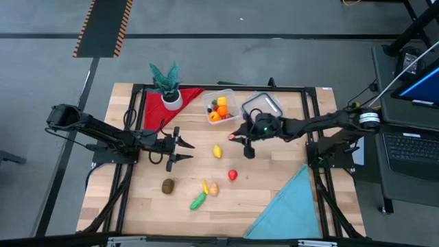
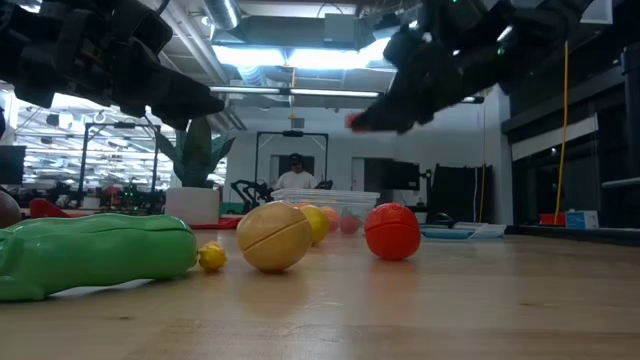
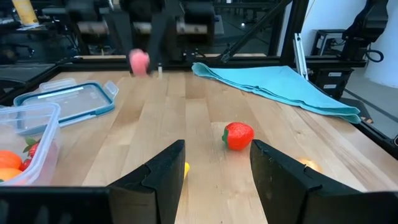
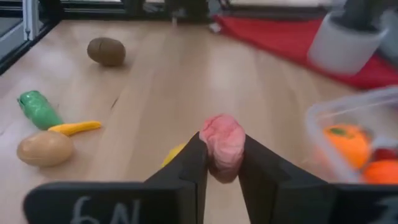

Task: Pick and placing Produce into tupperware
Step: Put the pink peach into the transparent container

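The clear tupperware [image 1: 221, 108] stands at the table's far middle with orange, yellow and red produce inside. Loose produce lies on the wood: a yellow lemon [image 1: 217, 151], a red strawberry [image 1: 232, 175], a brown kiwi [image 1: 168, 186], a yellow banana [image 1: 204, 185], a tan potato [image 1: 214, 189] and a green piece [image 1: 197, 201]. My right gripper [image 1: 237, 137] hovers just near of the tupperware, shut on a pink piece of produce [image 4: 222, 144]. My left gripper [image 1: 182, 150] is open and level, left of the lemon, touching nothing. My right gripper pinches the pink piece [image 4: 222, 155] between its two fingers, on its opposite sides. The fingers [image 2: 400, 105] slant down from the table's right. The piece is lifted clear of the table, its rounded top standing out past the fingertips.
The flat lid with the blue rim [image 1: 263, 104] lies right of the tupperware. A potted plant [image 1: 167, 86] stands on a red cloth [image 1: 156, 108] at the far left. A teal cloth [image 1: 288, 206] covers the near right corner. A person [image 2: 294, 176] shows in the room beyond.
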